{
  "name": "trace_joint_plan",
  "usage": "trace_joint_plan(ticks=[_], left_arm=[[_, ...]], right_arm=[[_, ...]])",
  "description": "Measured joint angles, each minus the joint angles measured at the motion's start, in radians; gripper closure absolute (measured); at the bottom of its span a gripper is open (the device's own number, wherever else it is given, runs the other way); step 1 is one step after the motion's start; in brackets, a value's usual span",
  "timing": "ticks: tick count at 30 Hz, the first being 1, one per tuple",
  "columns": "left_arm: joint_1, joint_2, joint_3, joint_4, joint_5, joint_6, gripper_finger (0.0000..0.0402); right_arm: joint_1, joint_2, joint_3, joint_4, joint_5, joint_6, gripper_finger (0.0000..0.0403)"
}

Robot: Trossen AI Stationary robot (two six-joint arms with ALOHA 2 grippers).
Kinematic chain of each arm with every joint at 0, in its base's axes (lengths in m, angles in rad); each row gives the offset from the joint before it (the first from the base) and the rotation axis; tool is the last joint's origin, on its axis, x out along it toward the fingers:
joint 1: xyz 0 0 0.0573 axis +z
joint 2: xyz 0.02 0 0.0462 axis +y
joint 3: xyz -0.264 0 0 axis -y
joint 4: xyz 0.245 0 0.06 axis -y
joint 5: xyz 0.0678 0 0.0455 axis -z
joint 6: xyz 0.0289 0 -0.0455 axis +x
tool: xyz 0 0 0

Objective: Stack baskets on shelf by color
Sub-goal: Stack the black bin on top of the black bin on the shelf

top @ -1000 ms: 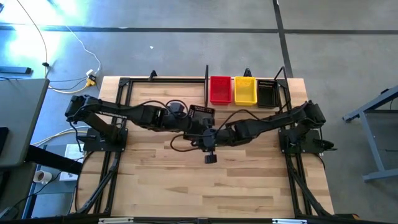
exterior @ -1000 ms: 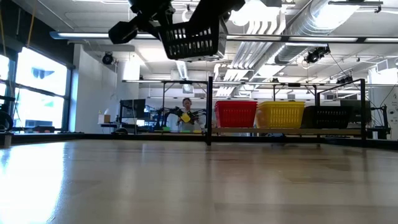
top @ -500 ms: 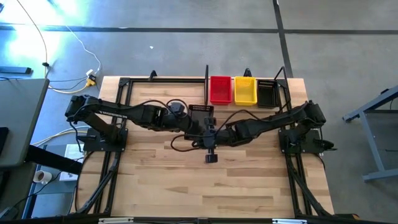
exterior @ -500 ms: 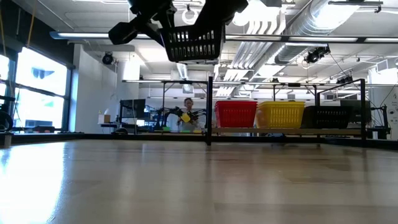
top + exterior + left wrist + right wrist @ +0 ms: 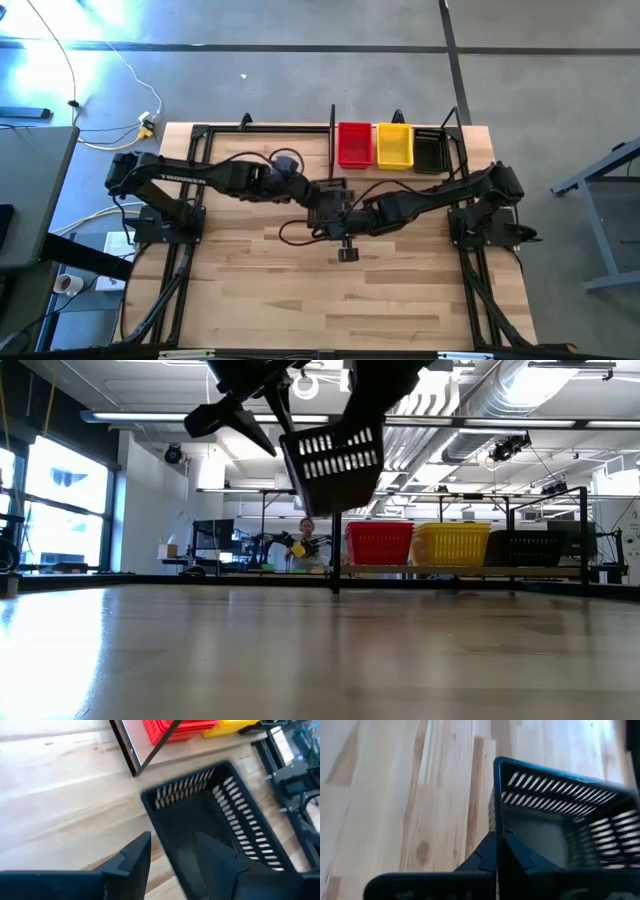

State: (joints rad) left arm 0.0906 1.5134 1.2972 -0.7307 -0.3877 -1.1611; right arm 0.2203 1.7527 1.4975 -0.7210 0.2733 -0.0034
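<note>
A black mesh basket point(image 5: 335, 460) hangs tilted in the air above the middle of the table, also seen in the high view as the black basket point(image 5: 330, 193). My right gripper point(image 5: 340, 212) is shut on it. My left gripper point(image 5: 175, 857) is open beside the basket's near wall, one finger over the inside and one outside; whether they touch it I cannot tell. On the shelf point(image 5: 460, 571) at the far right stand a red basket point(image 5: 354, 145), a yellow basket point(image 5: 394, 146) and a black basket point(image 5: 430, 151), each on its base. My right gripper pinches one upright wall of the black basket at its rim point(image 5: 496, 822), one finger inside the basket and one outside. The arm comes from the table's right. The basket is lifted clear of the table and tilted.
The shelf's black end posts point(image 5: 332, 128) rise at the far edge. A dark cable loop point(image 5: 290, 232) hangs in the air from my right arm. Bare tabletop point(image 5: 340, 300) stretches toward the near edge. A person point(image 5: 305, 540) shows in the room behind.
My left gripper has opened and let go of the black basket, while my right gripper has shut on its wall. The basket, level before, has tipped and sunk a little, shifting slightly toward the table's right and near edge.
</note>
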Motion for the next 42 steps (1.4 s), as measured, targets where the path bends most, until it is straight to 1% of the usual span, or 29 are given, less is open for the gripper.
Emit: trace_joint_plan(ticks=[4,9,13,19,22,24,26,28,30,34,36,42], left_arm=[[0.051,-0.004,0.0,0.0,0.039,0.072,0.0255],[0.114,-0.003,0.0,0.007,0.042,0.137,0.026],[0.157,-0.003,0.0,0.028,0.051,0.206,0.0262],[0.21,-0.003,0.001,0.048,0.098,0.282,0.0263],[0.235,-0.003,0.001,0.048,0.128,0.286,0.0264],[0.25,-0.003,0.001,0.049,0.139,0.307,0.0264],[0.26,-0.003,0.001,0.048,0.155,0.325,0.0264],[0.271,-0.003,0.001,0.048,0.167,0.327,0.0264],[0.277,-0.003,0.001,0.048,0.177,0.336,0.0264],[0.278,-0.003,0.001,0.048,0.186,0.364,0.0264],[0.278,-0.003,0.001,0.048,0.186,0.369,0.0264],[0.279,-0.003,0.001,0.048,0.185,0.38,0.0264]], right_arm=[[-0.01,-0.016,0.0,-0.049,-0.011,-0.004,0.0403],[-0.053,-0.042,0.0,-0.135,-0.002,-0.005,0.0403],[-0.094,-0.072,0.0,-0.195,0.03,-0.047,0.0403],[-0.159,-0.142,-0.008,-0.249,0.016,-0.099,0.0403],[-0.204,-0.179,-0.008,-0.288,0.032,-0.107,0.0403],[-0.24,-0.206,-0.008,-0.308,0.083,-0.106,0.0403],[-0.276,-0.228,-0.008,-0.315,0.085,-0.111,0.0403],[-0.301,-0.247,-0.009,-0.306,0.04,-0.114,0.0403],[-0.306,-0.265,-0.009,-0.306,0.016,-0.111,0.0403],[-0.307,-0.294,-0.009,-0.308,0.017,-0.133,0.0403],[-0.313,-0.309,-0.009,-0.307,0.034,-0.136,0.0403],[-0.36,-0.361,-0.009,-0.309,0.061,-0.156,0.0403]])
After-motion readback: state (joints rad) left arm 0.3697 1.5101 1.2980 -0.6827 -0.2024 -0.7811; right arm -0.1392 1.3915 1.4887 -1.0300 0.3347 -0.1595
